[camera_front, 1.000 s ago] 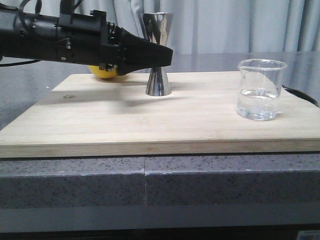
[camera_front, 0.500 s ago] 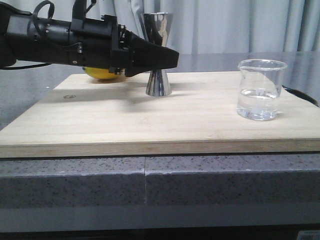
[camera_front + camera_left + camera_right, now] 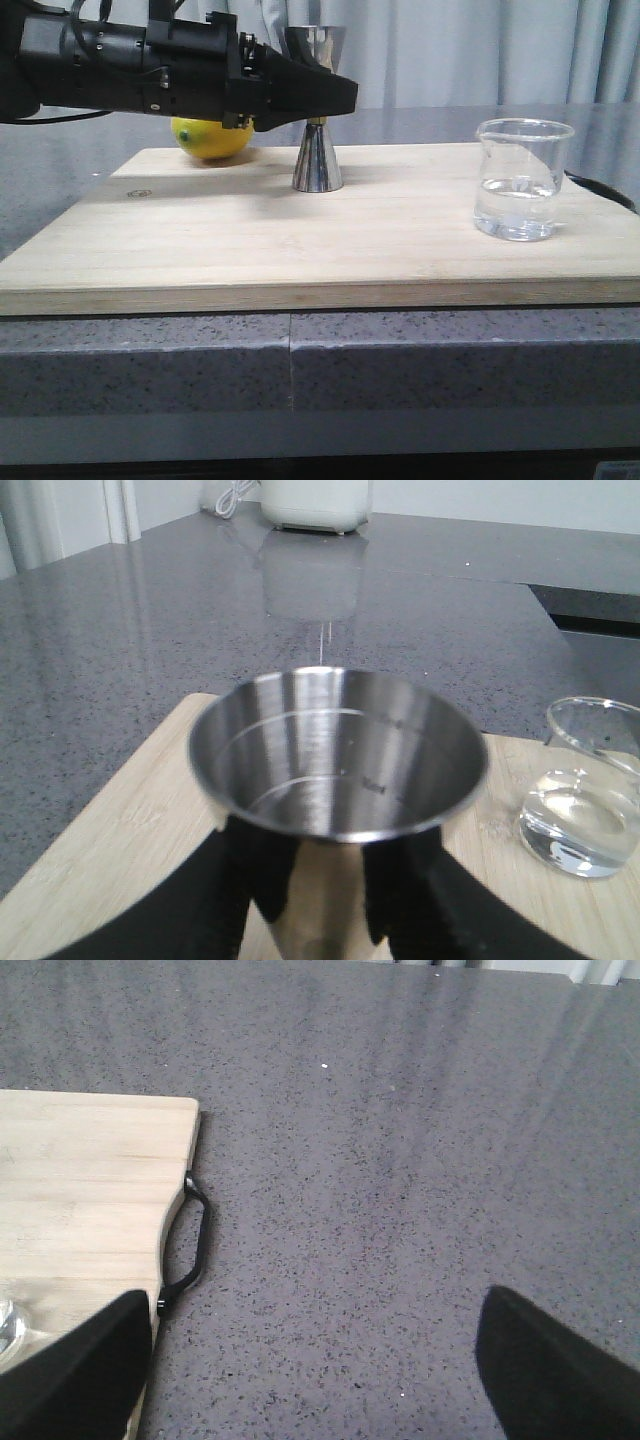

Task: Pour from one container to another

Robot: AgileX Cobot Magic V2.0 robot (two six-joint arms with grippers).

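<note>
Steel jigger [image 3: 318,110] stands near the board's [image 3: 330,235] far edge, its waist between the left tool's [image 3: 335,97] fingers, which have risen from the lower cone to the waist; clamped or not, I cannot tell. Water-filled beaker [image 3: 521,180] waits at the right edge. Right tool [image 3: 300,1360] is spread, holding nothing.

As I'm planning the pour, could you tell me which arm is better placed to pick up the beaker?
Probably the right. The beaker stands free on the board's right side, and the left end effector already straddles the jigger. The right end effector is open over the countertop beside that board edge.
</note>
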